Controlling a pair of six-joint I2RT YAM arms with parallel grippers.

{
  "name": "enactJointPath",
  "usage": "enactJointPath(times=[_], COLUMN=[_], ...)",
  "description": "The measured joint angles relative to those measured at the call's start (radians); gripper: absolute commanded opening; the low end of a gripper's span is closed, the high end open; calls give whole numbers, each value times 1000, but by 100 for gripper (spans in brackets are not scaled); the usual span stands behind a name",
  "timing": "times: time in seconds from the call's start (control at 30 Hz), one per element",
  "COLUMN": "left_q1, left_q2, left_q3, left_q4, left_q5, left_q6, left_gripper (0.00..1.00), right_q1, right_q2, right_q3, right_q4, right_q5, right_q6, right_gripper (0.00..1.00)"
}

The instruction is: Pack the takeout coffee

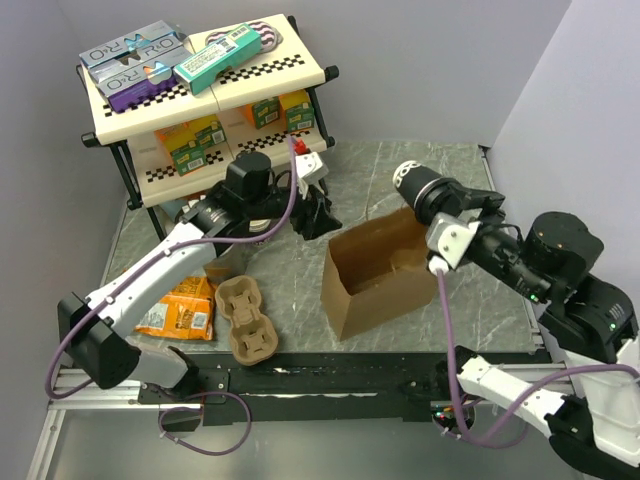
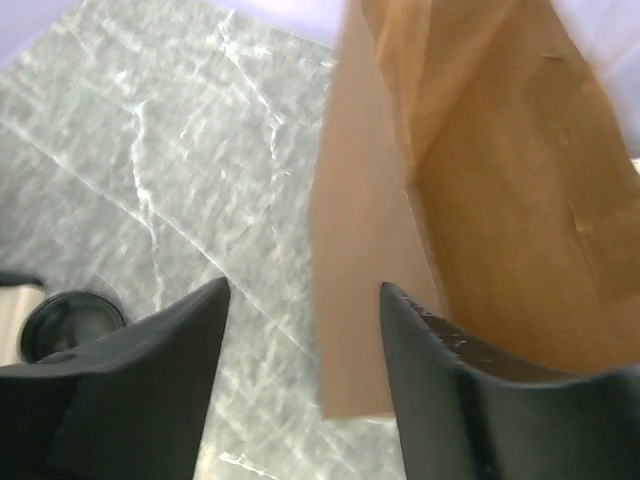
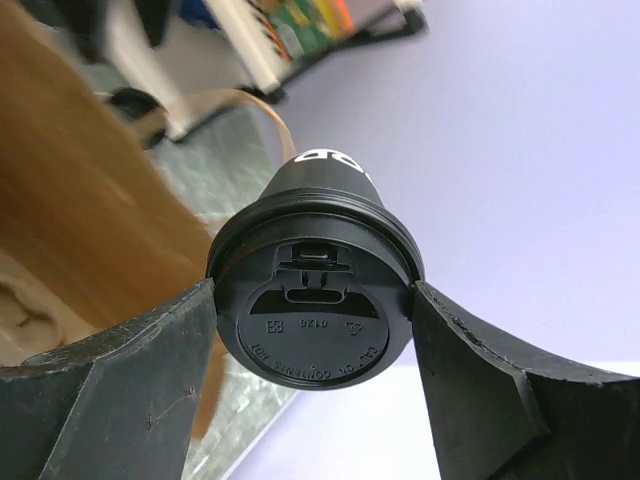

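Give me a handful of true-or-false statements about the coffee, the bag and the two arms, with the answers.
1. The right tool grips the takeout coffee by its black lid. True.
2. The left tool is clamped on the paper bag. False: its fingers stand apart with nothing between them, and the bag is in front of it.
3. The takeout coffee sits inside the bag. False: it is held in the air by the bag's far edge.
4. The bag stands upright with its mouth open. True.
5. The cup carrier has a cup in it. False: its pockets are empty.
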Motion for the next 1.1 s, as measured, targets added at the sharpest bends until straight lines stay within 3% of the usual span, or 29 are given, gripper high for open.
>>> enactJointPath(times=[0.17,0.3,0.5,0.77,0.9,0.93,1.03,1.07,1.1], left_q1=[6,-2,-152,-308,-361,-369,-381,-381,-380], left_q2=[20,-68,-120,-9,64,82,175,201,220], left_q3=[87,97,185,153,148,154,240,269,293], left_q4=[-42,10,-58,-107,-114,-119,-150,-161,-176], left_q5=[-24,67,171,77,8,-10,-61,-72,-79], left_q6=[32,61,182,230,196,181,143,126,117], left_gripper=[75,77,80,79,74,72,23,1,1], right_q1=[-94,-164,-287,-370,-378,-380,-385,-386,-389], right_q2=[6,1,8,16,13,11,2,-1,-4], right_q3=[-3,0,3,3,3,3,3,3,3], right_q4=[65,115,189,211,205,204,199,199,199], right_q5=[22,37,47,45,31,28,19,18,16], right_q6=[44,72,128,201,222,225,235,237,239], right_gripper=[0,0,0,0,0,0,0,0,0])
